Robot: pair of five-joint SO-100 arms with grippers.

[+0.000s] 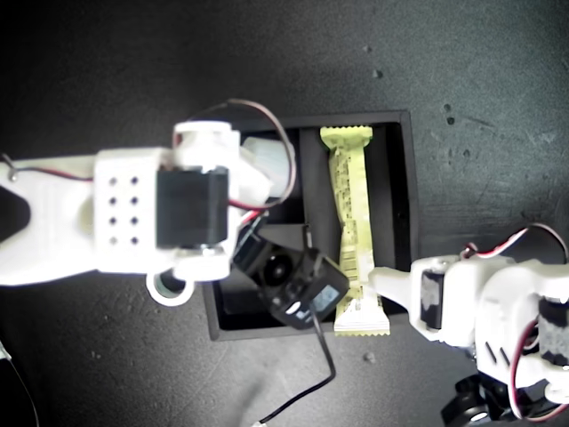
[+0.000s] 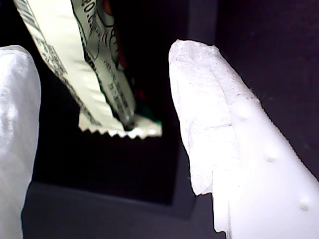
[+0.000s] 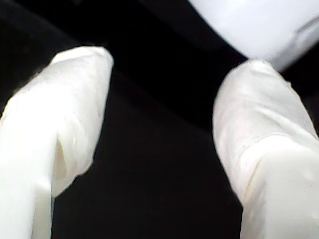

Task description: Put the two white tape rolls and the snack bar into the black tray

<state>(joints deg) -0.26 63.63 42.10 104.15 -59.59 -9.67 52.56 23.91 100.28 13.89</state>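
The black tray (image 1: 410, 187) sits mid-table. The snack bar (image 1: 350, 205) lies lengthwise in its long compartment on the exterior view's right, its near crimped end (image 2: 122, 130) overhanging the front wall. My first gripper (image 1: 384, 292) (image 2: 102, 52) is open right at that end, with nothing between its fingers. My second gripper (image 1: 269, 169) (image 3: 169, 62) hangs open over the tray's far compartment on the exterior view's left. One white tape roll (image 1: 171, 290) lies on the table by the tray's near corner, half hidden under the second arm. A white rounded shape (image 3: 259, 25) beyond the second gripper's fingers cannot be identified.
The second arm's body and its black wrist camera (image 1: 298, 285) cover much of the tray's side at the exterior view's left. A black cable (image 1: 324, 374) trails down to the table's near edge. The dark tabletop (image 1: 480, 107) surrounds the tray.
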